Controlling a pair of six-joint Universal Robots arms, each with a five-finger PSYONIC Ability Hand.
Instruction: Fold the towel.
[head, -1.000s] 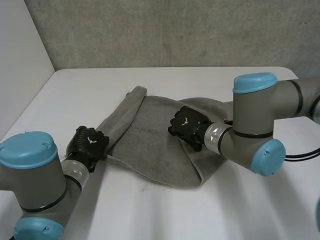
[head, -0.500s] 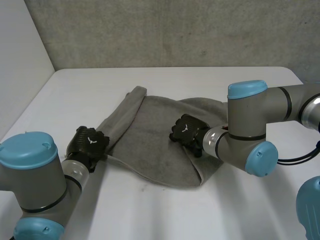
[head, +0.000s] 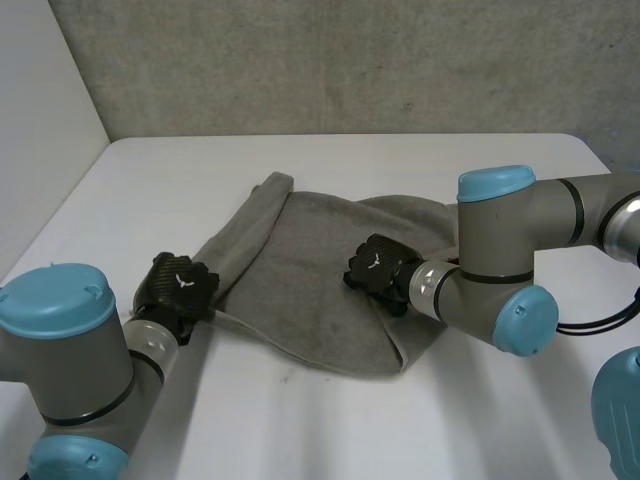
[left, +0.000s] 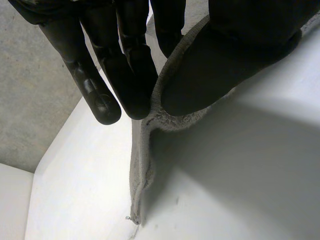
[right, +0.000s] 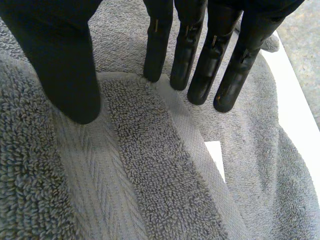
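A grey towel (head: 300, 265) lies crumpled and partly doubled over in the middle of the white table (head: 450, 420). My left hand (head: 178, 285) is at the towel's near left edge. In the left wrist view its thumb (left: 225, 55) and fingers (left: 132, 75) pinch that edge, and the towel (left: 144, 165) hangs from them to the table. My right hand (head: 375, 267) rests on the towel's right middle. There its fingers (right: 192, 50) are straight and spread from the thumb (right: 70, 65), with the tips on the towel (right: 150, 180) near a woven band.
A small white label (right: 216, 156) is sewn on the towel just past my right fingertips. My right arm's wrist (head: 500, 250) hangs over the towel's right side. A grey wall (head: 350, 60) runs behind the table and a white wall (head: 40, 130) stands at its left.
My right hand has slid a little nearer across the towel and its fingers have come in slightly. The left hand has kept its pinch and place.
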